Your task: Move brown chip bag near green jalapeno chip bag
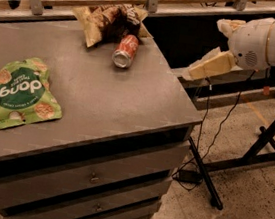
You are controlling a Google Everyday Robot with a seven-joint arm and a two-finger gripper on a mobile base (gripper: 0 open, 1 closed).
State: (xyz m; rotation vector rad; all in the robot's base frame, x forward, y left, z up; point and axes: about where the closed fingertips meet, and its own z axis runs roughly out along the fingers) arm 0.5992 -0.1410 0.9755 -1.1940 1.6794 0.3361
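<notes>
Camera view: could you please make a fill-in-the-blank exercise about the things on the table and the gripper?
The red soda can lies on its ____ beside the brown chip bag.
The green jalapeno chip bag lies ____ on the grey table.
The gripper hangs off the table, nearer the ____ bag.
Missing words: side; flat; brown.

One raised view, looking down at a slant over the cabinet top (104, 92), fairly near, floor (249, 217) at lower right, gripper (199, 71) in the upper right, beyond the cabinet's edge
</notes>
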